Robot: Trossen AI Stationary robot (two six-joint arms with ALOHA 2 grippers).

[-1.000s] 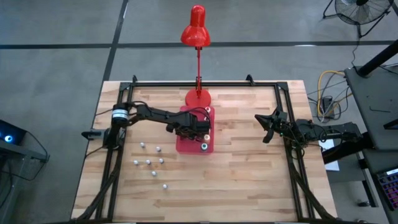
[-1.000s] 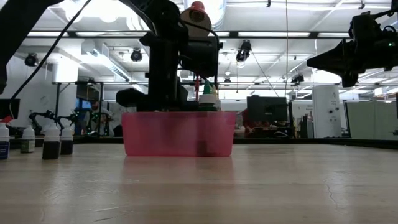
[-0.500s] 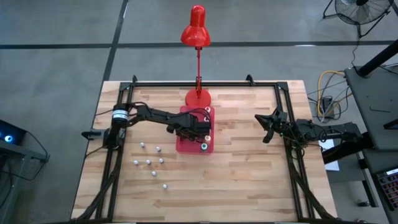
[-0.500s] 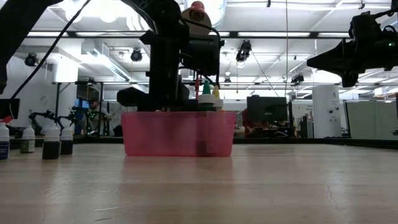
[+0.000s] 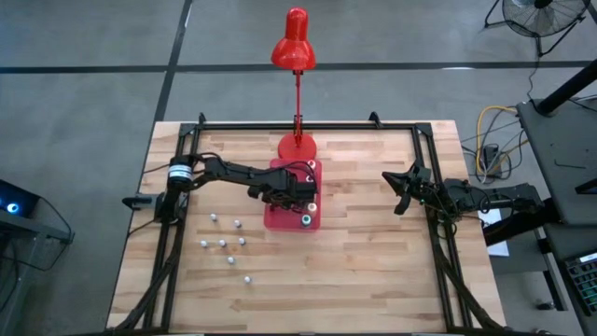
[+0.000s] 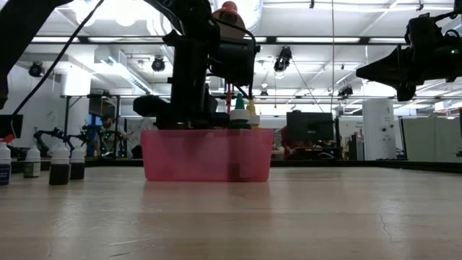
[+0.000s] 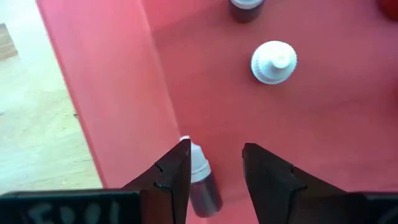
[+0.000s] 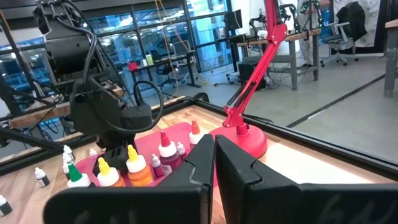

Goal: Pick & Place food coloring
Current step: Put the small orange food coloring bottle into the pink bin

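Basically, left gripper [image 7: 214, 171] down inside the red tray [image 5: 278, 217], jaws partly open, small white-capped bottle [image 7: 200, 180] lying on the tray floor against one finger. Can't tell if actually gripped. Another white cap [image 7: 273, 61] standing further in. Bigger colour-capped bottles [image 8: 134, 167] upright in the tray, beside the red lamp [image 5: 296, 51]. Handful of small bottles [image 5: 223, 244] loose on the worktop [image 5: 373, 271] left of the tray. Right gripper [image 8: 214, 162] off to the right above the worktop, jaws clenched, nothing in them.

Right gripper [image 8: 213, 163] fingers are pressed together. Beyond, the left gripper [image 8: 118, 146] is seen over a red tray [image 8: 144, 138] holding capped bottles [image 8: 138, 169]; a red lamp [image 8: 247, 127] is beside it.
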